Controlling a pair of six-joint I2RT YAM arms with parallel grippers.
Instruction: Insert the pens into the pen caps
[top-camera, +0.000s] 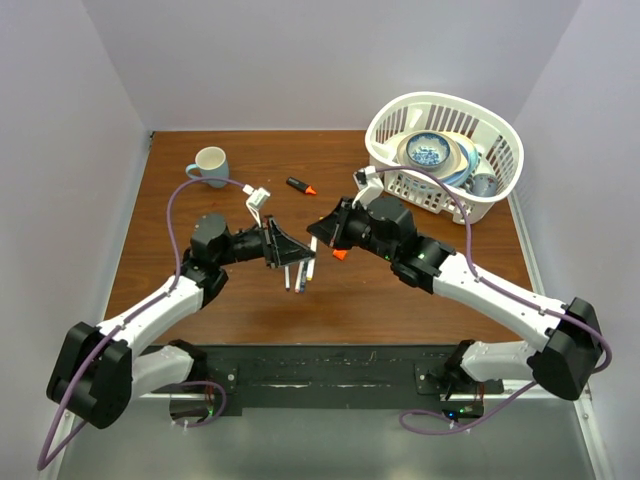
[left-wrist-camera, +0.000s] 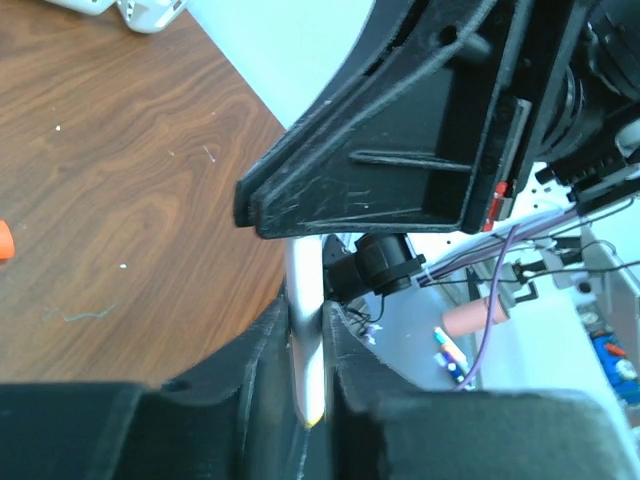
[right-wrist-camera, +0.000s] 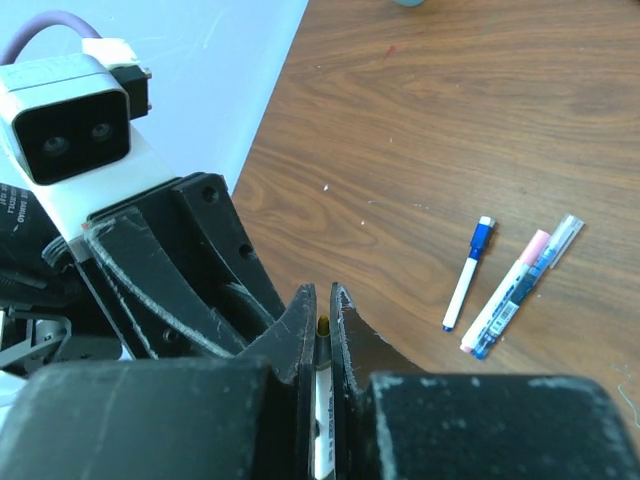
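In mid-air over the table's middle, a white pen (left-wrist-camera: 305, 345) with a yellowish tip (right-wrist-camera: 322, 325) lies between both grippers. My left gripper (left-wrist-camera: 305, 305) hugs its barrel on both sides. The right gripper (right-wrist-camera: 322, 292) is shut on the same pen (right-wrist-camera: 322, 400), tip at its fingertips. In the top view the left gripper (top-camera: 290, 247) and right gripper (top-camera: 322, 232) meet nose to nose. On the wood lie a white pen with a blue cap (right-wrist-camera: 468, 273), a pink-ended pen (right-wrist-camera: 505, 290) and a blue pen (right-wrist-camera: 535, 270). An orange pen cap (top-camera: 340, 254) sits under the right gripper.
A black pen with an orange end (top-camera: 301, 186) lies at the back centre. A pale mug (top-camera: 210, 162) stands at the back left. A white basket (top-camera: 505, 130) holding dishes fills the back right corner. White walls close in the table on three sides.
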